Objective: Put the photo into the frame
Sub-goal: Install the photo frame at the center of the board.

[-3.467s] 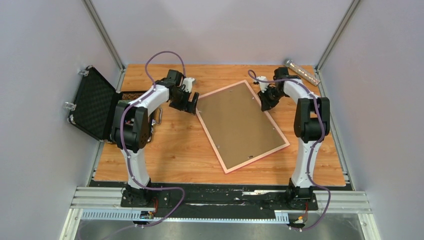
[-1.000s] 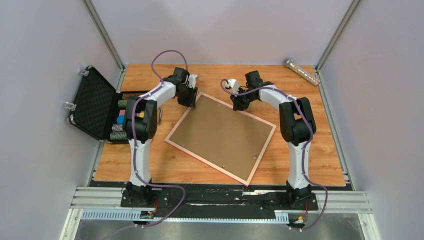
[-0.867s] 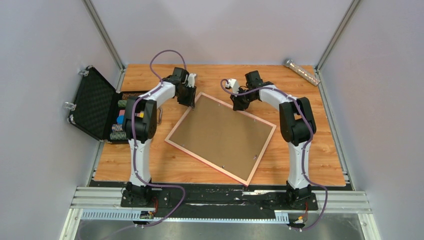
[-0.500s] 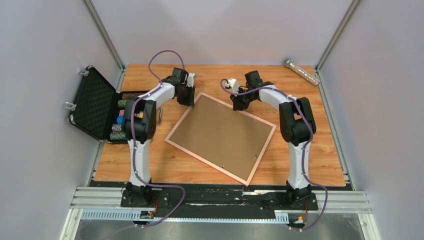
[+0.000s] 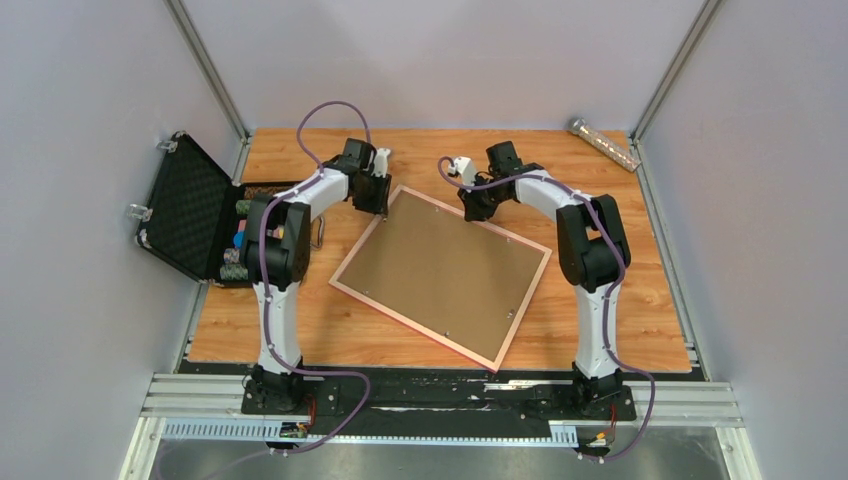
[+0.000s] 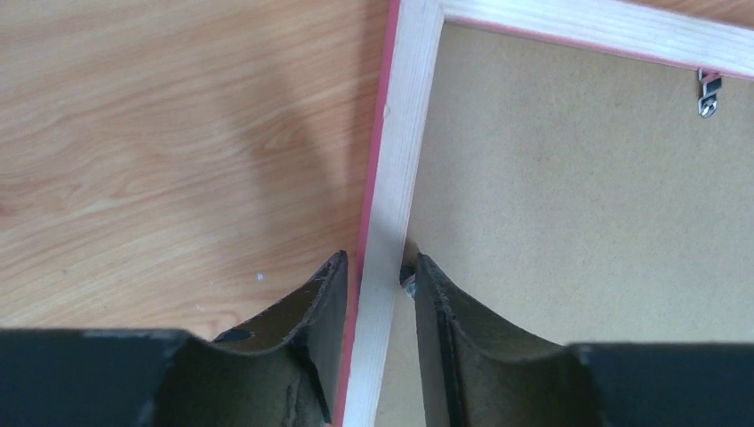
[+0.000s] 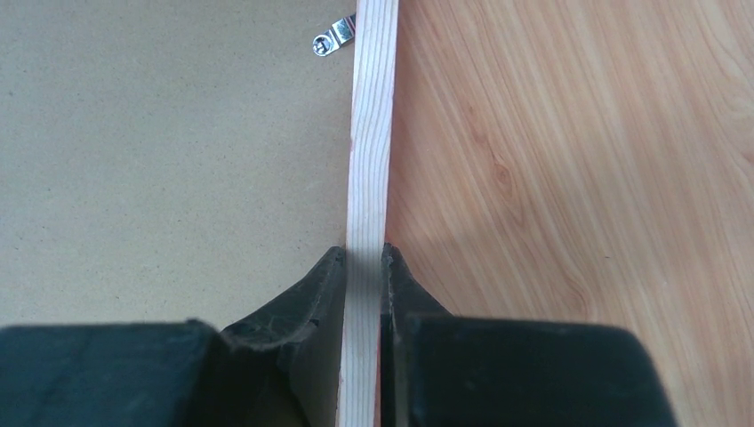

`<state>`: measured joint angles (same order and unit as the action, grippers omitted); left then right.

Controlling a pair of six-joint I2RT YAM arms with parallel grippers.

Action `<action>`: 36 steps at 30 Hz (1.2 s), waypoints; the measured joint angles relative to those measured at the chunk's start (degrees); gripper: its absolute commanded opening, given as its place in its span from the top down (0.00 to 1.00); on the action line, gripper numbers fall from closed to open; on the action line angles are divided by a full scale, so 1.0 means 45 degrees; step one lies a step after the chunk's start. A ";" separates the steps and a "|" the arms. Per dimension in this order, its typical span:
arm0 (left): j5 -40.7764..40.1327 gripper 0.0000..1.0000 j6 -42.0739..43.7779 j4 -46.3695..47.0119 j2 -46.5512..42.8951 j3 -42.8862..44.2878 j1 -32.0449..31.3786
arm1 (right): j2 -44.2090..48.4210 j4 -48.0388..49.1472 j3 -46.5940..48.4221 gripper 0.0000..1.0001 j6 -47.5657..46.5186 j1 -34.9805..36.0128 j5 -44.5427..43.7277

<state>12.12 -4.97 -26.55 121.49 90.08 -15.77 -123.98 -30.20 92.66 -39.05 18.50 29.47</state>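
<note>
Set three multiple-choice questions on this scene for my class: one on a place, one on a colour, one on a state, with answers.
1. Where is the open black case? A) at the table's left edge B) at its right edge C) at its far edge
2. What colour is the board filling the frame? A) white B) brown C) blue
3. What are the right fingers doing? A) hanging open B) pinching the case C) pinching the frame's rail
Answers: 1 A, the top view shows it there; 2 B, the top view shows plain brown; 3 C, the right wrist view shows both fingers pressed on the rail.
</note>
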 measured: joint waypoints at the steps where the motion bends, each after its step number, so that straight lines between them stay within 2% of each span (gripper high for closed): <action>1: -0.0049 0.44 0.0102 -0.0053 -0.0049 -0.0049 0.0000 | -0.0005 0.0010 0.0010 1.00 0.0010 0.0019 -0.0063; 5: -0.0126 0.29 0.0248 -0.0539 -0.0117 -0.0087 0.0000 | -0.0034 0.0005 0.0063 1.00 0.0092 0.0044 -0.0155; 9: -0.0136 0.27 0.0228 -0.0913 -0.0112 0.0044 0.0000 | -0.0039 0.0010 0.0063 1.00 0.0117 0.0044 -0.0165; 18: -0.0282 0.42 0.0185 -0.1234 -0.0092 0.0495 0.0000 | -0.0039 0.0015 0.0063 1.00 0.0209 0.0044 -0.0189; 32: -0.0355 0.44 0.0024 -0.1248 0.0364 0.0811 0.0010 | -0.0044 0.0019 0.0063 1.00 0.0243 0.0044 -0.0194; 36: -0.0316 0.51 -0.0058 -0.1243 0.0466 0.0952 0.0010 | -0.0044 0.0019 0.0063 1.00 0.0248 0.0044 -0.0194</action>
<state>10.70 -5.23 -32.14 123.59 94.37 -15.73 -124.18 -30.11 92.95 -37.93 18.70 28.60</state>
